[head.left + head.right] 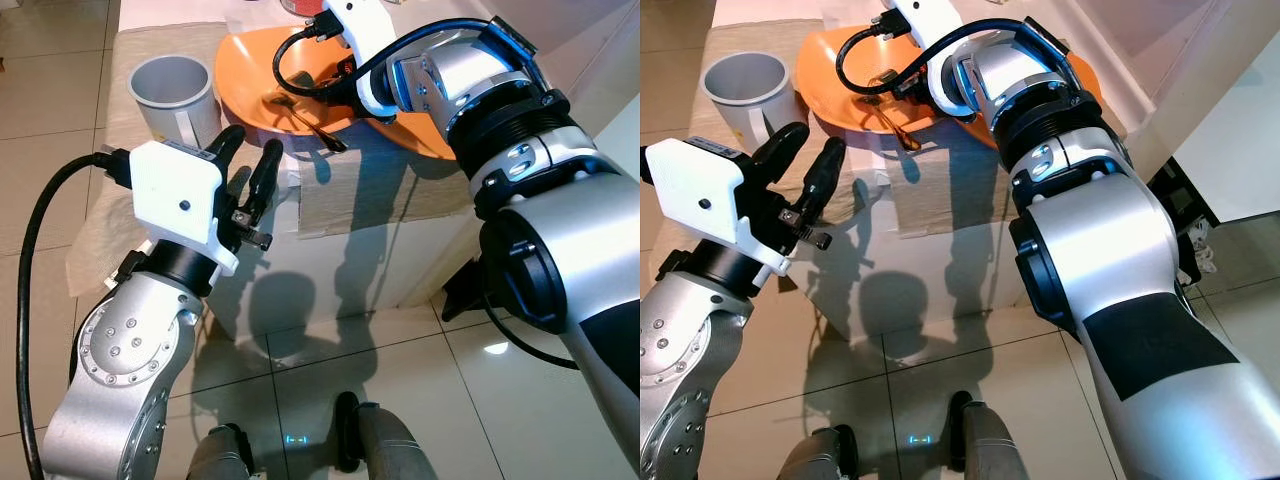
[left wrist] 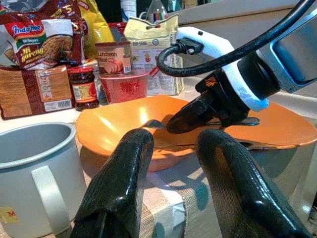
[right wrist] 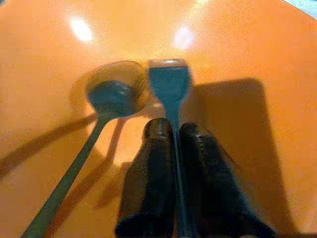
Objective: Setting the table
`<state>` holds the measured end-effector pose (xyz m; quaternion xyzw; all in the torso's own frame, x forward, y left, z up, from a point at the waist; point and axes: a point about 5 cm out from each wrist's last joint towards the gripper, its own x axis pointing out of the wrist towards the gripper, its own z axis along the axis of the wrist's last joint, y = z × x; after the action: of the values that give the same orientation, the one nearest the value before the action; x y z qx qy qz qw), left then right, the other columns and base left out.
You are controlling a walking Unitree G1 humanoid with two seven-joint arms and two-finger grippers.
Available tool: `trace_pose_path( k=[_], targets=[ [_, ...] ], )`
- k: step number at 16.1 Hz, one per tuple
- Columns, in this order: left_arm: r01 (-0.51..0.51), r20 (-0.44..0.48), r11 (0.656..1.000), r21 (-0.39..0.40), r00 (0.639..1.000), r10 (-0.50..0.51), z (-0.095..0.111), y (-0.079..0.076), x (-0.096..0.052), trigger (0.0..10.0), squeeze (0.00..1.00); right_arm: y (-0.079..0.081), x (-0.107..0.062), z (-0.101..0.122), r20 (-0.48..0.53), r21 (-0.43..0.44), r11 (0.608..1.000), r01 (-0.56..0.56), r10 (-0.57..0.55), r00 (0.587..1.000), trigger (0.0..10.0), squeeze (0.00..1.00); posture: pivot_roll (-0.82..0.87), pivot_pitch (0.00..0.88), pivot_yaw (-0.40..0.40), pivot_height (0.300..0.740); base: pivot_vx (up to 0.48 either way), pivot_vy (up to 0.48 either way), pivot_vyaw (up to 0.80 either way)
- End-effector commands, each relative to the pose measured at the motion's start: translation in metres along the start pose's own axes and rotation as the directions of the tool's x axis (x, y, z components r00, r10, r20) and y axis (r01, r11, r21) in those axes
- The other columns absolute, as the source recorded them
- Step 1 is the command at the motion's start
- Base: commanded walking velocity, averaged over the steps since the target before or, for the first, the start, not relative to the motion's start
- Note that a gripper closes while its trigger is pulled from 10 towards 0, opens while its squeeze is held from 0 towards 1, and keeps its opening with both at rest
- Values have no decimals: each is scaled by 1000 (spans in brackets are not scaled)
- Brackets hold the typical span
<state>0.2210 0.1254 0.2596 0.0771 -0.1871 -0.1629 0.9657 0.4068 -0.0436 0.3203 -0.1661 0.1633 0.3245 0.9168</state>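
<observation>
- An orange plate [image 1: 250, 70] is seen lying on a beige cloth [image 1: 350, 190] on the table [image 1: 440, 250], partly over the cloth's far edge.
- The right gripper [image 3: 174, 130] is lowered into the plate, its two black fingers pressed together on the thin handle of a fork [image 3: 169, 82], whose head is held clear of the plate's surface.
- A spoon [image 3: 111, 96] is seen lying in the plate just beside the fork, its bowl near the fork's head and its handle slanting away.
- The left gripper [image 1: 245, 165] is held at the near edge of the table, its fingers spread and nothing between them.
- A grey mug [image 1: 172, 95] is set on the cloth just beside the plate, on the robot's left.
- Food packets [image 2: 34, 54], a jar [image 2: 81, 87] and a red tub [image 2: 124, 84] are lined up behind the plate.
</observation>
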Motion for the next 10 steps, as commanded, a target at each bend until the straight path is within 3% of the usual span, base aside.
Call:
trace_pose_path(
  k=[1, 10],
  targets=[
    [1, 20, 1000, -3, 1000, -1, 5, 0, -1, 10000, 0, -3, -5, 7, 7, 9, 1000, 14, -15, 1000, 0, 0, -70, 224, -85, 740, 0, 0, 0],
    [-1, 31, 1000, -6, 1000, 1, 7, 0, 0, 10000, 0, -14, -14, 20, 98, 83, 993, 83, -91, 991, 0, 0, -74, 223, -83, 740, 0, 0, 0]
  ],
)
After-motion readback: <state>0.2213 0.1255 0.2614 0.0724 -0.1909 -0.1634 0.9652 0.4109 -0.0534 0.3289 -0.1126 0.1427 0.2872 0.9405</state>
